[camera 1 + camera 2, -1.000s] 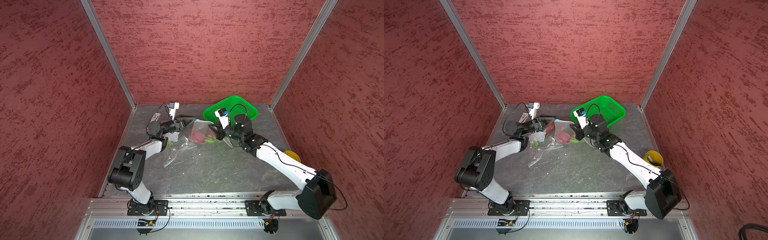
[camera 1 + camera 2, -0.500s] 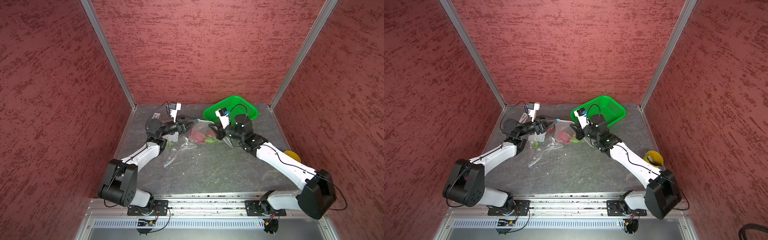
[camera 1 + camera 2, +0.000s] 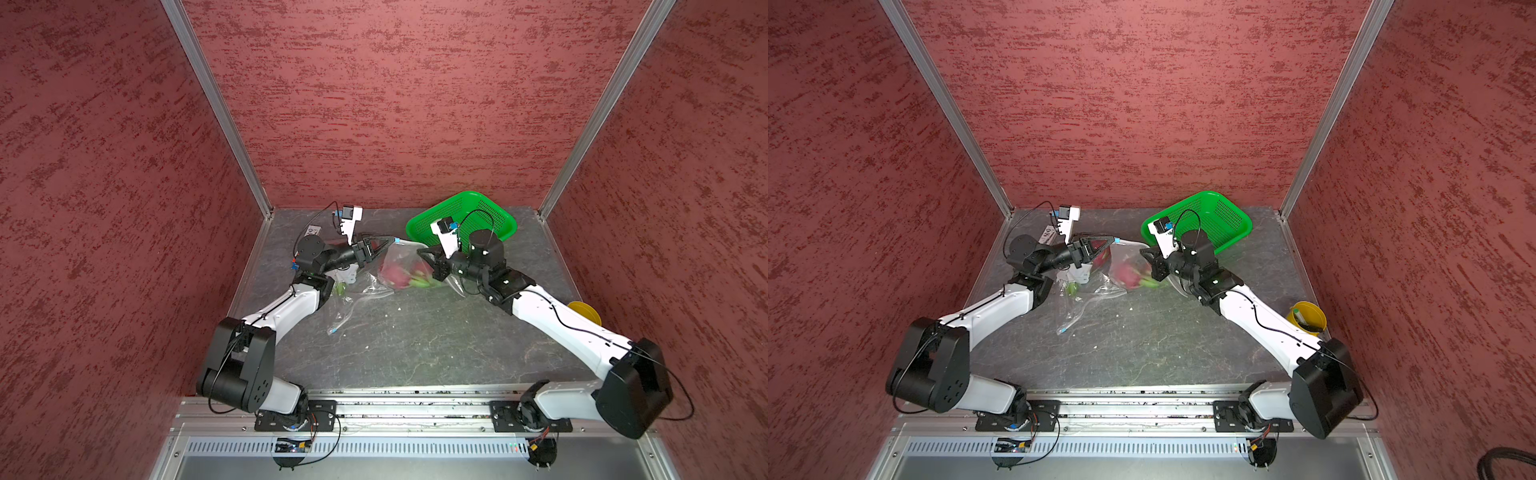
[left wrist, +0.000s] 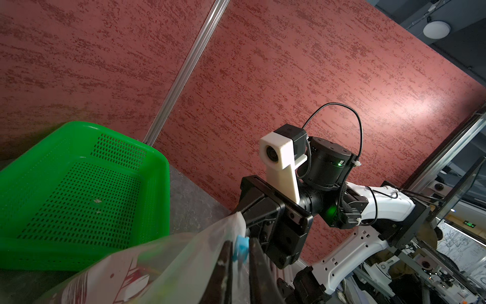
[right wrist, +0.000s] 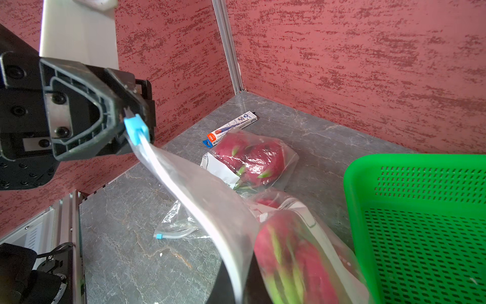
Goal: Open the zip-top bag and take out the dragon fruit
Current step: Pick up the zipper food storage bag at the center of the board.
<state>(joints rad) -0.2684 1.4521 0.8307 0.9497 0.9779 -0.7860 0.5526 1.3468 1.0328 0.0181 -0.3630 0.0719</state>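
A clear zip-top bag hangs stretched between both grippers, with a magenta dragon fruit with green scales inside. My left gripper is shut on the bag's blue slider at one end of the zip. At the other end, my right gripper is shut on the bag's top edge. A second bag with more dragon fruit lies under the left gripper.
A green mesh basket stands at the back right, close behind the right gripper. The second bag's zip end lies flat mid-table. A pen box lies near the back left corner. A yellow cup stands at the right edge.
The left gripper has gone from open to shut on the blue slider. The left arm's elbow swung out towards the front. The right gripper kept its hold on the bag.
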